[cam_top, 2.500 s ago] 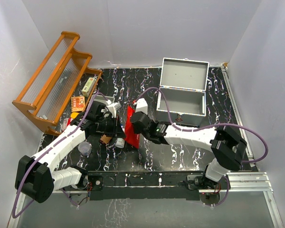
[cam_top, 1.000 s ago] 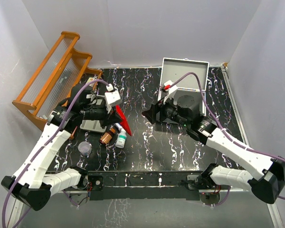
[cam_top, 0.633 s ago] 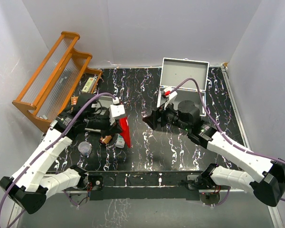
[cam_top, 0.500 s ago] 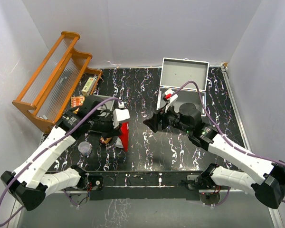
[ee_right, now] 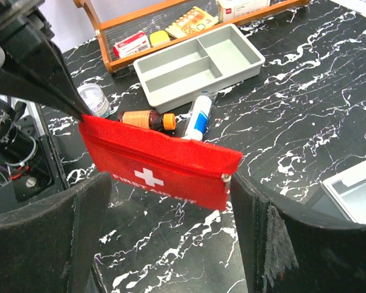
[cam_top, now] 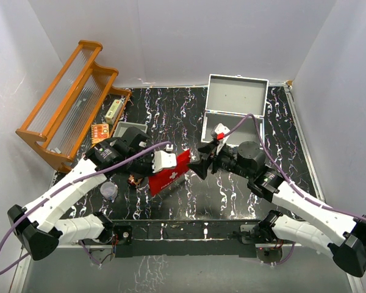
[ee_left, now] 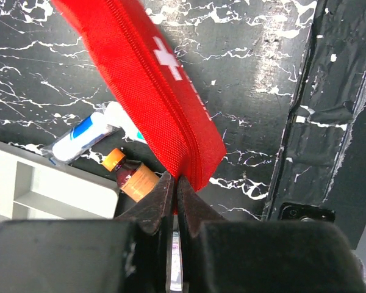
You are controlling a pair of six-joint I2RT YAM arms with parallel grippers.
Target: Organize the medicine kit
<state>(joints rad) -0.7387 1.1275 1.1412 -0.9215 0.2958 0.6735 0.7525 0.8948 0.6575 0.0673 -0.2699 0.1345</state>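
Note:
The red first-aid pouch [cam_top: 171,173] hangs above the table, stretched out between the two arms. My left gripper [cam_top: 157,173] is shut on one corner of it; in the left wrist view its jaws [ee_left: 175,180] pinch the pouch [ee_left: 152,79] at the zipper edge. My right gripper [cam_top: 199,166] is open; in its wrist view the pouch [ee_right: 161,160], zipper pull at its right end, hangs just ahead of and between the spread fingers [ee_right: 265,238]. An amber bottle [ee_right: 145,119] and a white-and-blue tube [ee_right: 198,116] lie on the table under the pouch.
An open metal case [cam_top: 235,116] stands at the back right. A grey divided tray [ee_right: 198,66] lies left of centre by the wooden rack [cam_top: 67,101], which holds small boxes [ee_right: 132,44] and an orange card [cam_top: 99,132]. A small clear cup [cam_top: 108,190] stands front left.
The left arm has swung the pouch rightward from hanging upright to lying stretched toward the right gripper. The right gripper has come forward to it and spread wider.

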